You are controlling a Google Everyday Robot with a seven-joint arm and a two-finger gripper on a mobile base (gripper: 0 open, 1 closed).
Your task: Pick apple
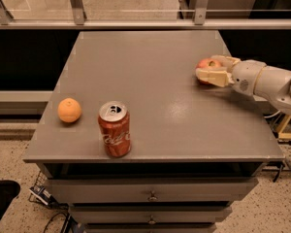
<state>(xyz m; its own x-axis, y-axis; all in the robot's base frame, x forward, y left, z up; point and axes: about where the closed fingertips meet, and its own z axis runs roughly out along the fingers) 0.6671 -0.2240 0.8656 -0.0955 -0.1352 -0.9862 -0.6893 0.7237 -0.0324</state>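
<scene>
The gripper (pixel 206 68) is at the right side of the counter (pixel 145 67), near its far right corner, and its two pale fingers pinch the apple (pixel 209 63) between them. One finger (pixel 209 75) lies across the apple's near side and the other runs along its far side, so only the top of the fruit shows: red with a yellowish patch and a dark stem dimple. The apple sits low, close to the grey surface; whether it touches the counter cannot be told. The white arm (pixel 269 81) reaches in from the right edge of the view, roughly level, with its wrist just to the right of the apple.

Well apart from the gripper, near the front edge of the counter, a red Coca-Cola can (pixel 115 129) stands upright with its tab opening facing up. Just to the left of the can, not touching it, an orange (pixel 69 110) rests close to the counter's left edge.

Under the counter top are drawers (pixel 150 195) with small metal pulls. Behind the counter a metal railing (pixel 136 23) runs across the view, and a speckled floor (pixel 281 212) shows at the lower corners.
</scene>
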